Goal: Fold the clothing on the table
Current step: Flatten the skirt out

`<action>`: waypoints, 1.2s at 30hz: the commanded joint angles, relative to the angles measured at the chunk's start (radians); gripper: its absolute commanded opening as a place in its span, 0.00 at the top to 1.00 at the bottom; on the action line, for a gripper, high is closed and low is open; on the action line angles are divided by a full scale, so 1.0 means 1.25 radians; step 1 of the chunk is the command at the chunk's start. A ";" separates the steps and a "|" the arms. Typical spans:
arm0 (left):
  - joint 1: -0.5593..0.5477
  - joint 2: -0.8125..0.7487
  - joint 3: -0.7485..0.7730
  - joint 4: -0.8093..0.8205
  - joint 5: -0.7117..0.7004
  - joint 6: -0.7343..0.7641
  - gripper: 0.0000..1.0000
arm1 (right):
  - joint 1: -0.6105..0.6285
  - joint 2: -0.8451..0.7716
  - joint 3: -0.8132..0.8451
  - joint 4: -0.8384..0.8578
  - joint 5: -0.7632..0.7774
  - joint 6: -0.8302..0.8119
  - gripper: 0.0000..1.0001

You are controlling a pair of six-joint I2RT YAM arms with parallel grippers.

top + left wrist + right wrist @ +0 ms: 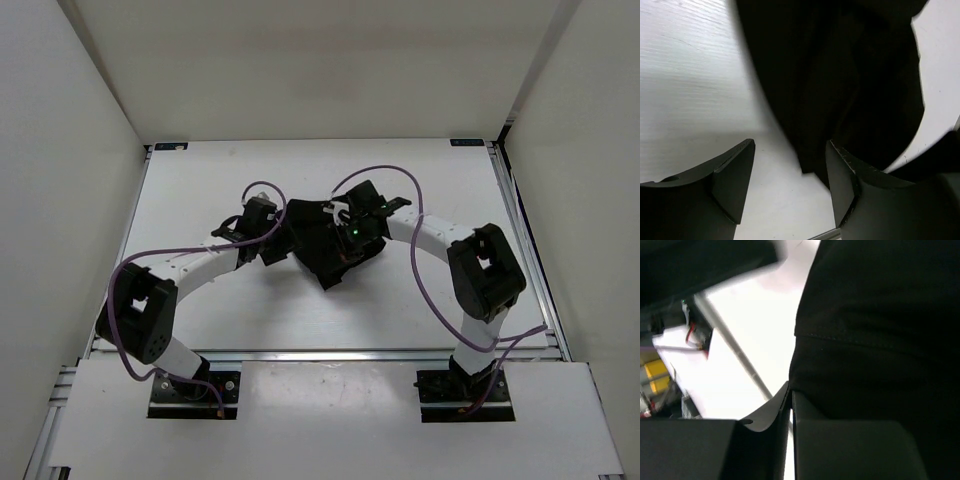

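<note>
Surface: white table (200,190), my two arms bending inward from its near edge.
Clothing: the black clothing (322,250) lies bunched mid-table, between both grippers.
Left arm: elbow out left, forearm angled toward centre. The left gripper (790,185) is low over the table, jaws wide apart, a cloth corner between them.
Right arm: elbow out right, forearm reaching left. The right gripper (790,405) is pressed together at the cloth's edge. I cannot tell whether fabric is pinched.
</note>
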 commanded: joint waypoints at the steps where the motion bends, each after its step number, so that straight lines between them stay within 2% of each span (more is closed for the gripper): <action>1: 0.023 -0.042 -0.012 0.016 0.016 0.004 0.30 | 0.018 -0.044 -0.005 -0.073 -0.036 -0.037 0.92; 2: 0.026 -0.048 -0.017 0.014 0.016 0.000 0.30 | 0.008 -0.058 -0.009 -0.085 -0.020 -0.039 0.85; 5: 0.016 -0.064 -0.032 0.023 0.020 -0.011 0.30 | -0.051 -0.110 -0.019 -0.080 -0.022 -0.016 0.73; 7: 0.004 -0.076 -0.049 0.029 0.022 -0.040 0.31 | -0.086 -0.147 -0.038 -0.074 0.008 -0.005 0.71; 11: -0.049 -0.119 -0.106 0.065 0.011 -0.087 0.40 | -0.164 -0.182 -0.034 -0.104 0.116 -0.022 0.71; 16: -0.087 -0.117 -0.182 0.127 0.002 -0.155 0.36 | -0.230 -0.186 0.002 -0.133 0.148 -0.047 0.72; 20: -0.097 -0.062 -0.190 0.181 -0.018 -0.168 0.36 | -0.246 -0.219 -0.006 -0.139 0.164 -0.034 0.72; 25: -0.098 0.044 -0.143 0.225 -0.031 -0.158 0.50 | -0.257 -0.260 -0.011 -0.174 0.201 -0.061 0.72; 26: -0.096 0.053 -0.130 0.229 -0.032 -0.159 0.64 | -0.258 -0.264 -0.007 -0.183 0.205 -0.070 0.71; 27: -0.097 0.068 -0.126 0.247 -0.032 -0.162 0.91 | -0.263 -0.279 -0.013 -0.190 0.206 -0.069 0.72; 28: -0.090 0.079 -0.111 0.248 -0.032 -0.160 1.00 | -0.266 -0.290 -0.020 -0.194 0.214 -0.068 0.72; 33: -0.144 0.089 0.052 0.212 -0.012 -0.108 1.00 | -0.296 -0.356 -0.081 -0.199 0.277 -0.058 0.72; 36: -0.161 0.143 0.228 0.211 0.154 -0.098 1.00 | -0.344 -0.377 -0.127 -0.196 0.328 -0.041 0.72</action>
